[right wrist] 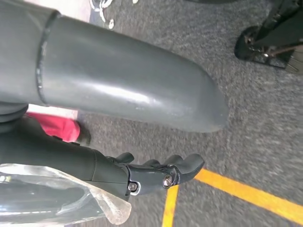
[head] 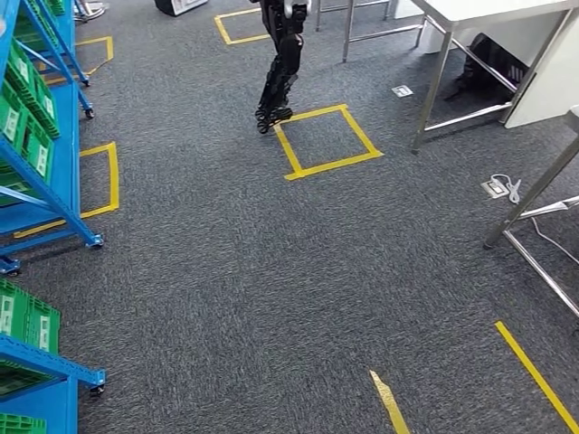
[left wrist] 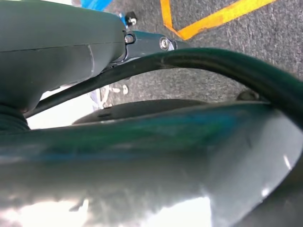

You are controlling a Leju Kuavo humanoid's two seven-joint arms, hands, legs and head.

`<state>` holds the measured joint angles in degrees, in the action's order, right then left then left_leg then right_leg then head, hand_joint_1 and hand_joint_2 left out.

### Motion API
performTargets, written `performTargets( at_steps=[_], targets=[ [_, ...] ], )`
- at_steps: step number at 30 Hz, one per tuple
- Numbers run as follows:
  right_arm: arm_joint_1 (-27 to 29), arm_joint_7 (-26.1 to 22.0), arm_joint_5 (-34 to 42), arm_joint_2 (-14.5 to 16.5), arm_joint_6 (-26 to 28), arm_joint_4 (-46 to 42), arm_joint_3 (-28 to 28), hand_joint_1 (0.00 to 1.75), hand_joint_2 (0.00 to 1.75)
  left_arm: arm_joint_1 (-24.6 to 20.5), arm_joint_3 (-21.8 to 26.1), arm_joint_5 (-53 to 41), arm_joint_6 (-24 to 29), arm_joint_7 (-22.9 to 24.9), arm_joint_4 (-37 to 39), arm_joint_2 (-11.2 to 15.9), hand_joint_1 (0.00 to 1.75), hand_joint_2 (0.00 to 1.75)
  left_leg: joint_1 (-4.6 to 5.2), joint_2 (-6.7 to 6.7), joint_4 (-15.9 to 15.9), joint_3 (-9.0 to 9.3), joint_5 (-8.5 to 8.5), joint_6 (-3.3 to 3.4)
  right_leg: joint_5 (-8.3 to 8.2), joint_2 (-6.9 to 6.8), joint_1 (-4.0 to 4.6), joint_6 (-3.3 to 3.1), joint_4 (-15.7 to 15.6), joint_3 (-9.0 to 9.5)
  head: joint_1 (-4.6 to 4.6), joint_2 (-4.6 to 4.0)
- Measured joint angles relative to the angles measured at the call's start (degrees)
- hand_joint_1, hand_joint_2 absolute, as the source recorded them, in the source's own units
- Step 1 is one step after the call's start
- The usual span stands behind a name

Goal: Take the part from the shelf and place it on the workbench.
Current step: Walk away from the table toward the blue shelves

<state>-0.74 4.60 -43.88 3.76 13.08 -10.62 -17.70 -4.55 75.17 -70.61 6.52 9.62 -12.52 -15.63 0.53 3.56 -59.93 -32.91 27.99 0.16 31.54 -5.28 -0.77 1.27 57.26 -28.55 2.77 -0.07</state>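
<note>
Blue shelf (head: 65, 172) with green bins (head: 27, 99) left, another robot (head: 280, 63) ahead — right robot hand (right wrist: 150, 175) empty, fingers apart; left unclear.

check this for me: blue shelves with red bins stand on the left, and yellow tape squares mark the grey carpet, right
Nearly. The bins in the blue shelves are green, not red, as the head view shows. The shelves do stand on the left, and yellow tape squares mark the grey carpet.
</note>
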Motion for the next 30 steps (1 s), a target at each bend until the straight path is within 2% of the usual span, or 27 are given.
performTargets(
  at_steps=[1, 3, 4, 5, 6, 7, 8, 9, 10, 11, 12, 13, 14, 15, 16, 18, 19, 21, 22, 23, 24, 25, 26, 27, 28, 30],
  targets=[
    [-0.1, 0.0, -0.1, 0.0, 0.0, 0.0, 0.0, 0.00, 0.00, 0.0, 0.0, 0.0, 0.0, 0.0, 0.0, 0.0, 0.00, 0.00, 0.24, 0.45, 1.1, 0.46, 0.12, 0.22, 0.16, -0.59, 0.11, 0.33, 0.0, 0.14, 0.00, 0.00],
    [-0.3, 0.0, -0.3, 0.0, -0.1, 0.0, 0.0, 0.00, 0.00, 0.1, 0.0, 0.1, -0.1, 0.0, 0.0, 0.0, 0.00, 0.00, 0.28, -0.60, 1.5, 0.43, 0.05, 0.72, 0.38, -1.70, 0.15, 0.87, -0.2, 0.44, 0.03, 0.00],
    [-0.4, 0.1, -0.5, 0.0, -0.1, 0.0, 0.1, 0.00, 0.00, 0.2, 0.0, 0.2, -0.2, 0.0, 0.0, 0.0, 0.00, 0.00, 0.18, -1.22, 1.8, 0.51, -0.10, 1.03, 0.79, -1.28, 0.07, 1.10, 0.0, 0.43, 0.05, 0.00],
    [-0.5, 0.1, -0.6, -0.1, -0.1, 0.0, 0.1, 0.00, 0.00, 0.2, 0.0, 0.3, -0.3, 0.0, 0.0, 0.0, 0.00, 0.00, 0.04, -1.83, 2.1, 0.59, -0.27, 1.35, 1.68, -0.08, -0.02, 1.29, 1.2, -0.09, 0.18, 0.00],
    [-0.4, 0.2, -0.8, -0.1, -0.1, 0.0, 0.2, 0.00, 0.00, 0.2, 0.0, 0.4, -0.5, 0.0, 0.0, 0.0, 0.00, 0.00, -0.13, -2.46, 2.4, 0.70, -0.42, 1.64, 3.12, 1.57, -0.10, 1.42, 3.7, -1.33, 0.34, 0.00],
    [-0.3, 0.4, -1.1, -0.1, -0.1, 0.0, 0.2, 0.00, 0.00, 0.1, 0.0, 0.4, -0.7, 0.0, 0.0, -0.1, 0.00, 0.00, -0.17, -3.09, 2.4, 0.70, -0.44, 1.80, 4.87, 3.35, -0.16, 1.46, 7.4, -3.12, 0.51, 0.00],
    [-0.2, 0.5, -1.4, -0.2, -0.1, 0.0, 0.3, 0.00, 0.00, 0.0, 0.0, 0.5, -0.8, 0.0, 0.0, -0.1, 0.00, 0.00, -0.19, -3.81, 2.4, 0.69, -0.43, 1.90, 6.52, 4.42, -0.16, 1.48, 11.6, -5.36, 0.63, 0.00],
    [-0.1, 0.6, -1.7, -0.2, 0.0, 0.0, 0.3, 0.00, 0.00, 0.0, 0.0, 0.6, -0.9, 0.0, 0.0, -0.1, 0.00, 0.00, -0.18, -4.56, 2.4, 0.72, -0.42, 1.95, 7.39, 4.89, -0.15, 1.50, 15.0, -7.34, 0.67, 0.00],
    [0.0, 0.7, -2.0, -0.2, 0.0, 0.0, 0.4, 0.00, 0.00, 0.0, 0.0, 0.6, -1.0, 0.1, 0.0, -0.2, 0.00, 0.00, -0.16, -5.34, 2.4, 0.79, -0.39, 1.97, 7.18, 5.09, -0.14, 1.50, 16.5, -8.56, 0.67, 0.00],
    [0.1, 0.8, -2.2, -0.2, 0.0, 0.0, 0.6, 0.00, 0.00, 0.1, 0.0, 0.7, -1.0, 0.1, 0.0, -0.2, 0.00, 0.00, -0.18, -6.17, 2.3, 0.90, -0.35, 1.94, 5.77, 5.22, -0.15, 1.49, 15.8, -8.73, 0.68, 0.00],
    [0.2, 0.9, -2.3, -0.2, 0.1, 0.0, 0.7, 0.00, 0.00, 0.1, 0.0, 0.8, -1.0, 0.1, 0.0, -0.2, 0.00, 0.00, -0.24, -7.01, 2.3, 1.04, -0.28, 1.84, 3.38, 5.63, -0.23, 1.49, 12.8, -7.76, 0.67, 0.00],
    [0.2, 0.9, -2.5, -0.2, 0.1, 0.0, 0.9, 0.00, 0.00, 0.1, 0.0, 0.8, -1.0, 0.1, 0.0, -0.3, 0.00, 0.00, -0.32, -7.80, 2.2, 1.13, -0.15, 1.65, 1.06, 6.75, -0.40, 1.50, 8.8, -6.24, 0.68, 0.00],
    [0.2, 1.0, -2.6, -0.2, 0.1, 0.1, 1.1, 0.00, 0.00, 0.1, 0.0, 0.9, -1.0, 0.1, 0.0, -0.3, 0.00, 0.00, -0.31, -8.58, 1.9, 1.11, 0.03, 1.37, -0.54, 8.13, -0.60, 1.50, 5.0, -4.68, 0.68, 0.00],
    [0.2, 1.1, -2.7, -0.2, 0.2, 0.1, 1.2, 0.00, 0.00, 0.0, 0.0, 0.9, -1.0, 0.1, 0.0, -0.3, 0.00, 0.00, -0.32, -9.25, 1.7, 0.99, 0.13, 1.05, -1.37, 9.31, -0.74, 1.39, 2.4, -3.45, 0.63, 0.00],
    [0.2, 1.2, -2.9, -0.2, 0.2, 0.1, 1.4, 0.00, 0.00, 0.1, 0.0, 0.9, -1.0, 0.1, 0.0, -0.3, 0.00, 0.00, -0.33, -9.86, 1.6, 0.78, 0.13, 0.71, -1.39, 10.03, -0.77, 1.20, 1.3, -2.83, 0.63, 0.00],
    [0.0, 1.4, -3.5, -0.2, 0.2, 0.2, 1.7, 0.00, 0.00, 0.2, 0.0, 1.0, -0.9, 0.1, 0.0, -0.3, 0.00, 0.00, -0.48, -11.09, 1.6, 0.44, -0.09, 0.10, -1.35, 9.20, -0.66, 0.51, 1.1, -2.42, 0.57, 0.00],
    [0.0, 1.6, -3.9, -0.1, 0.2, 0.2, 1.9, 0.00, 0.00, 0.4, 0.0, 1.0, -0.9, 0.1, 0.0, -0.3, 0.00, 0.00, -0.50, -10.87, 1.3, 0.23, 0.10, -0.16, -1.44, 8.50, -0.65, 0.14, 1.0, -2.33, 0.56, 0.00],
    [0.0, 1.7, -4.7, -0.1, 0.4, 0.2, 2.4, 0.00, 0.00, 0.5, 0.0, 1.0, -0.9, 0.1, 0.0, -0.3, 0.00, 0.00, -0.44, -8.31, -1.8, -1.24, 2.02, -0.62, -1.50, 6.93, -0.63, -0.71, 0.8, -2.13, 0.17, 0.00],
    [0.0, 1.6, -5.1, -0.1, 0.4, 0.2, 2.7, 0.00, 0.00, 0.4, 0.0, 1.0, -0.9, 0.1, 0.0, -0.4, 0.00, 0.00, -0.40, -6.43, -5.1, -2.73, 3.71, -0.82, -1.40, 6.11, -0.45, -1.03, 0.8, -2.05, -0.01, 0.00],
    [0.1, 1.4, -5.3, -0.1, 0.4, 0.2, 2.9, 0.00, 0.00, 0.4, 0.0, 1.1, -0.8, 0.0, 0.0, -0.4, 0.00, 0.00, -0.43, -5.20, -8.9, -4.54, 5.47, -0.97, -1.28, 5.25, -0.27, -1.29, 0.8, -2.02, -0.17, 0.00],
    [0.1, 1.2, -5.5, -0.1, 0.4, 0.2, 3.1, 0.00, 0.00, 0.5, 0.0, 1.1, -0.8, 0.0, 0.0, -0.4, 0.00, 0.00, -0.46, -4.60, -12.3, -6.16, 6.72, -1.04, -1.16, 4.35, -0.10, -1.44, 0.8, -1.96, -0.14, 0.00],
    [0.1, 0.9, -5.8, -0.1, 0.4, 0.2, 3.3, 0.00, 0.00, 0.5, 0.0, 1.2, -0.8, 0.0, 0.0, -0.4, 0.00, 0.00, -0.46, -4.34, -14.3, -7.07, 7.07, -1.01, -1.04, 3.45, 0.05, -1.55, 0.8, -1.88, -0.15, 0.00],
    [0.0, 0.7, -6.1, -0.1, 0.3, 0.2, 3.5, 0.00, 0.00, 0.6, 0.0, 1.2, -0.8, 0.0, 0.0, -0.4, 0.00, 0.00, -0.42, -4.18, -14.1, -6.93, 6.31, -0.86, -0.92, 2.61, 0.18, -1.61, 0.8, -1.75, -0.15, 0.00],
    [0.0, 0.5, -6.3, -0.1, 0.2, 0.2, 3.8, 0.00, 0.00, 0.6, 0.0, 1.3, -0.8, 0.0, 0.0, -0.4, 0.00, 0.00, -0.32, -3.89, -11.7, -5.71, 4.62, -0.58, -0.79, 1.84, 0.30, -1.63, 0.8, -1.56, -0.14, 0.00],
    [0.0, 0.4, -6.5, -0.1, 0.2, 0.2, 4.1, 0.00, 0.00, 0.6, 0.0, 1.4, -0.8, -0.1, 0.0, -0.4, 0.00, 0.00, -0.08, -3.00, -7.9, -3.74, 2.54, -0.15, -0.64, 1.15, 0.39, -1.61, 0.8, -1.34, -0.15, 0.00],
    [-0.1, 0.1, -6.7, -0.1, 0.0, 0.2, 4.5, 0.00, 0.00, 0.5, 0.0, 1.5, -0.8, -0.2, 0.0, -0.3, 0.00, 0.00, 0.80, 0.11, -1.2, -0.33, 0.35, 0.80, -0.29, -0.05, 0.65, -1.30, 0.8, -1.02, -0.17, 0.00]
  ],
)
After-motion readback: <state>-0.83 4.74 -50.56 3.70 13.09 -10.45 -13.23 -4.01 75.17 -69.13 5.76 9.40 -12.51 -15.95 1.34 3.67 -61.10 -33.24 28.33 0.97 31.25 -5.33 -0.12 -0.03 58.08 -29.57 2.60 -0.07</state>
